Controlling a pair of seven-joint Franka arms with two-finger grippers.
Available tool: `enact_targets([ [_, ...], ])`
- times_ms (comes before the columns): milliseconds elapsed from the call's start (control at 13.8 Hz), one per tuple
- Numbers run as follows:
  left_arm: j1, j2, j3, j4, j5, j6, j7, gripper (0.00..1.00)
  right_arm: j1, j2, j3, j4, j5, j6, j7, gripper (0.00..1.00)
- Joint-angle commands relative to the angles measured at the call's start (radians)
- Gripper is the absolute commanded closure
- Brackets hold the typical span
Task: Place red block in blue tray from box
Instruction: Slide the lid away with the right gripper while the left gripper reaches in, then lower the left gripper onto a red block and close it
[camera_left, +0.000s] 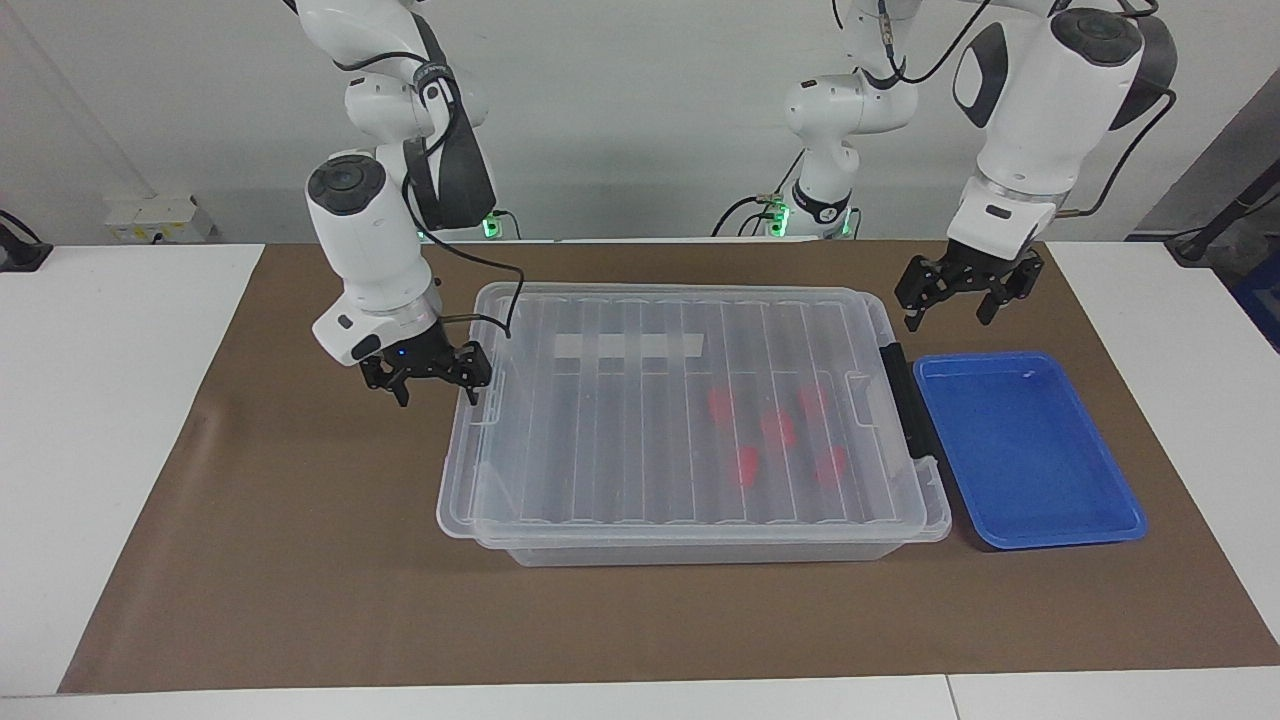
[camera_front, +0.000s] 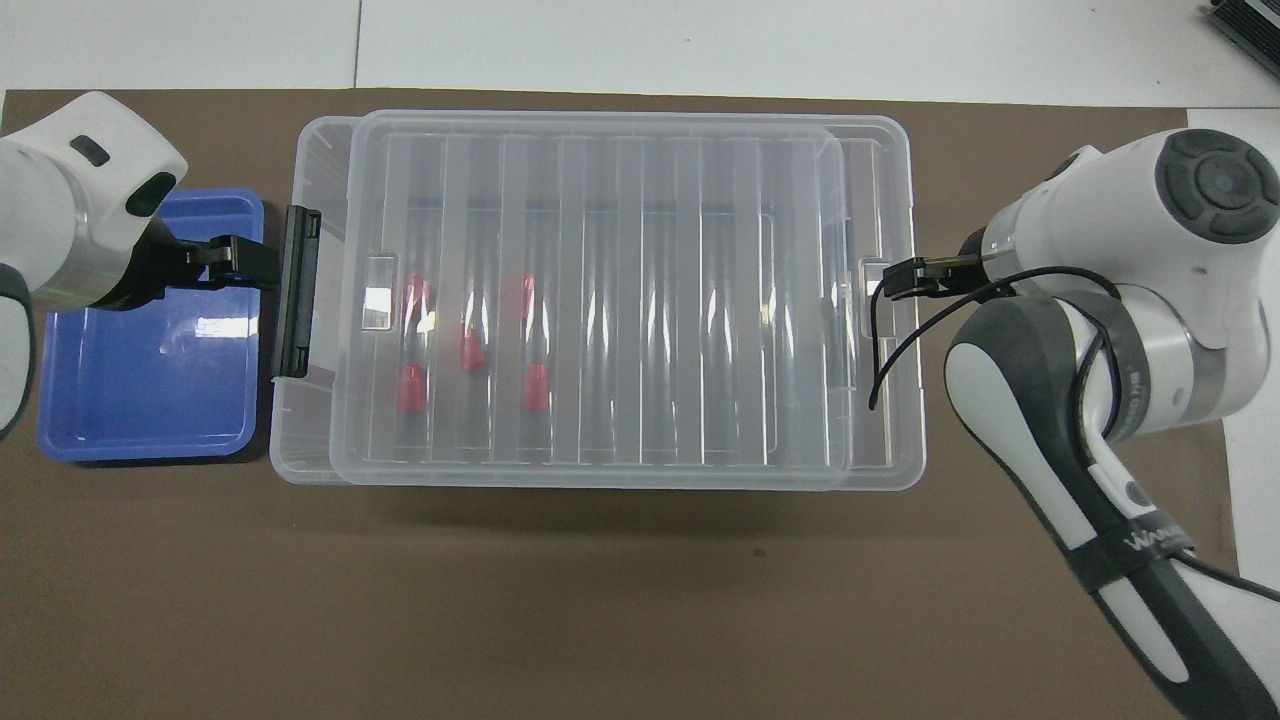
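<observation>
Blocks: five small red blocks (camera_left: 745, 465) lie inside the box (camera_left: 690, 552), toward the tray's end.
Lid: the clear ribbed lid (camera_left: 600, 420) sits on top, pushed crooked toward the right arm's end, so the box rim shows by the clip.
Tray: the blue tray (camera_left: 1075, 530) sits just beside the box, with nothing in it.
Right gripper (camera_left: 428, 375): at the lid's end, jaws spread, one finger by the lid's edge; I cannot tell if it touches.
Left gripper (camera_left: 958, 292): up over the counter near the clip (camera_left: 906, 400), jaws spread, holding nothing.
How a block handles: I think light, hard and a bit slippery; pinch it across its flat sides.
In the way: the lid covers the blocks and has to come off first.
</observation>
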Motion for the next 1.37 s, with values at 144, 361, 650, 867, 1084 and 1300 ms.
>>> enact_targets([
  [144,-0.031,0.018,0.003,-0.084,-0.015,0.186,-0.225,0.0,-0.089,-0.006,0.007,-0.012,0.0,0.005,-0.174,0.01],
  [361,-0.058,0.06,-0.056,-0.079,-0.009,0.243,-0.393,0.0,-0.121,-0.006,0.007,-0.009,0.0,0.005,-0.234,0.01],
  [650,-0.076,0.094,-0.102,-0.133,0.008,0.303,-0.556,0.0,-0.156,-0.006,0.007,-0.007,0.0,0.005,-0.301,0.01],
  [867,-0.078,0.054,-0.13,-0.236,0.025,0.384,-0.582,0.0,-0.181,-0.006,0.005,-0.007,0.0,0.014,-0.332,0.01],
  [1084,-0.068,0.055,-0.138,-0.242,0.002,0.379,-0.738,0.0,-0.204,-0.004,0.005,-0.006,0.0,0.014,-0.381,0.01],
  [1300,-0.067,0.058,-0.135,-0.262,0.002,0.402,-0.739,0.0,-0.236,-0.004,0.005,-0.003,0.0,0.016,-0.45,0.01],
])
